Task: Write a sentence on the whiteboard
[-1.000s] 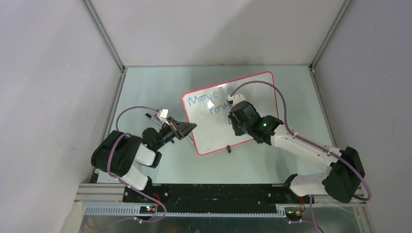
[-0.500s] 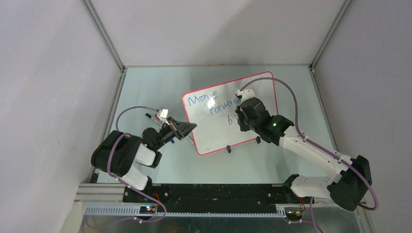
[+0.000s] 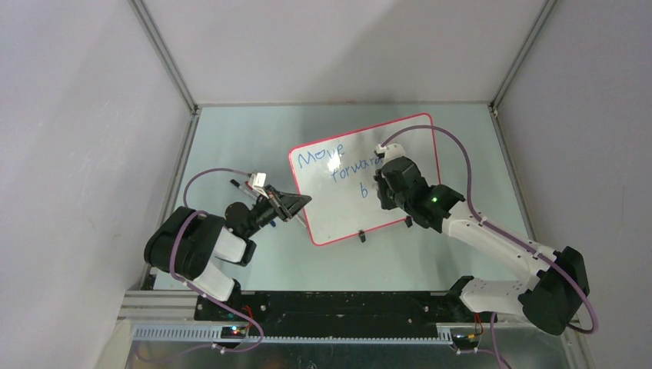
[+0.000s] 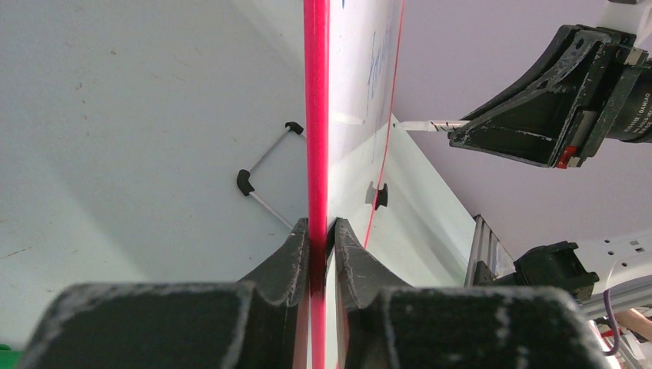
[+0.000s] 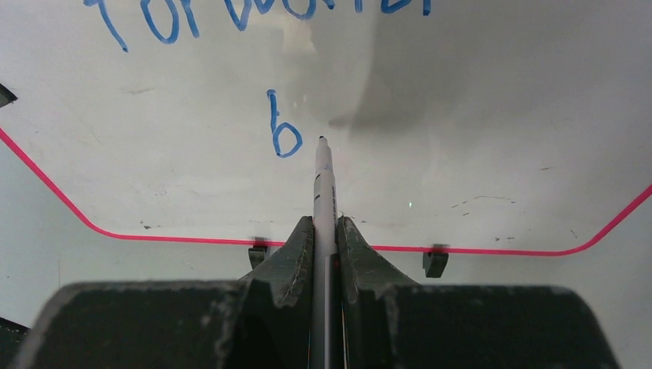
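The whiteboard (image 3: 338,211) stands tilted on the table, white with a thin pink frame. Its sentence (image 3: 338,163) in blue reads "Move", "forward" and, lower down, a single "b" (image 5: 284,127). My left gripper (image 3: 301,201) is shut on the whiteboard's left edge (image 4: 316,115), its jaws pinching the pink frame (image 4: 321,224). My right gripper (image 3: 387,188) is shut on a white marker (image 5: 324,184). The marker's dark tip (image 5: 321,140) points at the board just right of the "b". From the left wrist view the marker (image 4: 419,124) is just off the board's face.
Two black clip feet (image 3: 361,234) (image 3: 408,223) sit on the board's near edge. A wire stand leg (image 4: 265,165) shows behind the board. A thin dark object (image 3: 237,184) lies on the table left of the left gripper. Grey walls enclose the table.
The right arm shifted to the right, uncovering a freshly written "b" under "forward". In the last half second it barely moved. The left gripper kept its hold.
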Robot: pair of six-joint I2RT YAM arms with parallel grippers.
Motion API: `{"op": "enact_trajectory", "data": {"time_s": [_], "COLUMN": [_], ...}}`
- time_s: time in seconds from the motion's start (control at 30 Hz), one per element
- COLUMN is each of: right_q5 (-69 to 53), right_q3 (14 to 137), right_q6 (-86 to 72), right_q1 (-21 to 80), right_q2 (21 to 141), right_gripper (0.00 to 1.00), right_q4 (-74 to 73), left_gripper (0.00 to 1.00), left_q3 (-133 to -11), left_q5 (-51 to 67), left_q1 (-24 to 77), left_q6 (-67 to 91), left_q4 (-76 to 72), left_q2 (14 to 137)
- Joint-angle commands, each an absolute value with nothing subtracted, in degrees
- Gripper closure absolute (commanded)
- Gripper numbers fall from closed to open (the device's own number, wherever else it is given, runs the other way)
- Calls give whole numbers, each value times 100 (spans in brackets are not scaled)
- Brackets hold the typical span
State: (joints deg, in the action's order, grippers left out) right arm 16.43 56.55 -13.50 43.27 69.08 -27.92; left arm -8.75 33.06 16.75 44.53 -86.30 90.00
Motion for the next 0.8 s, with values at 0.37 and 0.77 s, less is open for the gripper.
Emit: {"op": "enact_trajectory", "data": {"time_s": [0.37, 0.77], "right_q5": [1540, 1563], "right_q3": [5660, 5660], "right_q6": [-1330, -1353], "right_q1": [4294, 4220], "right_q2": [6961, 7059], "right_gripper": [100, 100], "right_q4": [-2399, -2445], "left_gripper": [100, 100], "left_q3": [-945, -948], "left_q5": [3201, 3205], "left_q1": [1745, 1748], "left_q6": [4131, 4131], "left_q4": [-8771, -8771], "left_q2": [8941, 8939]}}
